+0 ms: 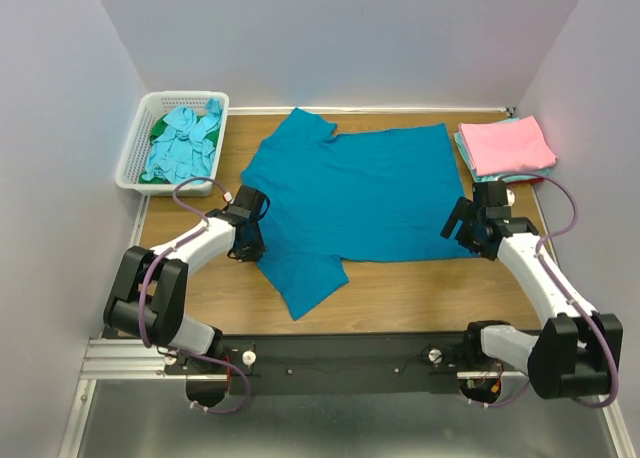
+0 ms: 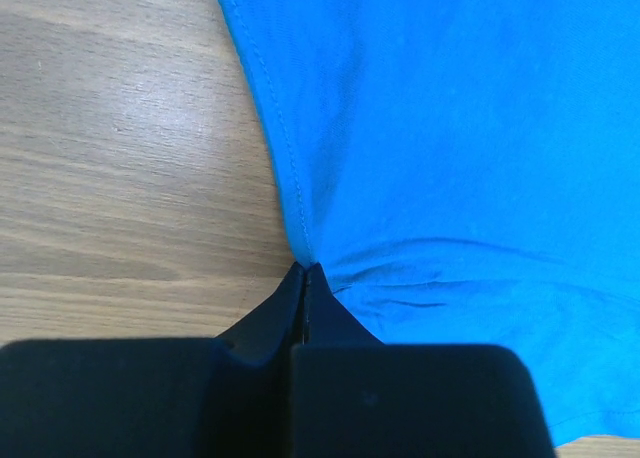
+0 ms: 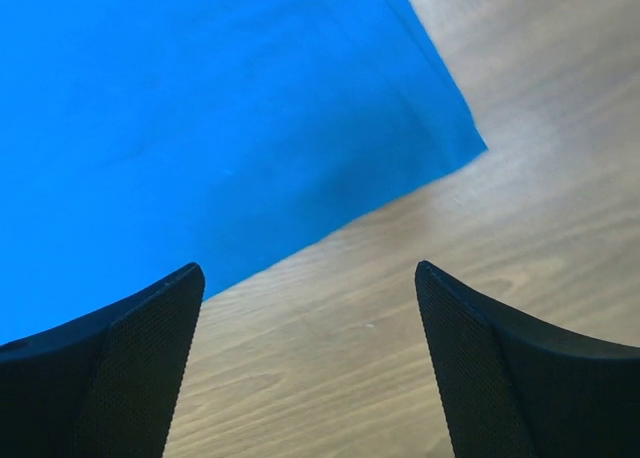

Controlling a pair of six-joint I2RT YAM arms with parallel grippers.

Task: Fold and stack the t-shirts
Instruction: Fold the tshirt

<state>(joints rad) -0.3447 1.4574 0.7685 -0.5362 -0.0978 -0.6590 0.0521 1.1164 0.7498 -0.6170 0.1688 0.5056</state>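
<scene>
The deep teal-blue cloth t-shirt (image 1: 350, 193) lies spread flat in the middle of the brown wooden surface (image 1: 400, 288), with its sleeves towards the left arm and its hem towards the right. It looks light, thin and limp, so it will probably sag and drag wherever it is not held. Stitched edges and corners seem the surest holds, 2 at once.

The left hand (image 2: 305, 273) is closed, pinching a stitched edge on the t-shirt's left side beside the near sleeve, where small puckers fan out from the tips. The right hand (image 3: 308, 270) stands wide open and holds nothing, just off the t-shirt's near right corner, over bare wood.

Left of the t-shirt sits a white slotted plastic basket (image 1: 135, 148) with crumpled pale turquoise shirts (image 1: 185, 143). To its right, a folded pink shirt (image 1: 505, 143) tops a small stack, close to the right hand. The widest open room is the strip nearer than the t-shirt; pale walls close off the other 3 sides.
</scene>
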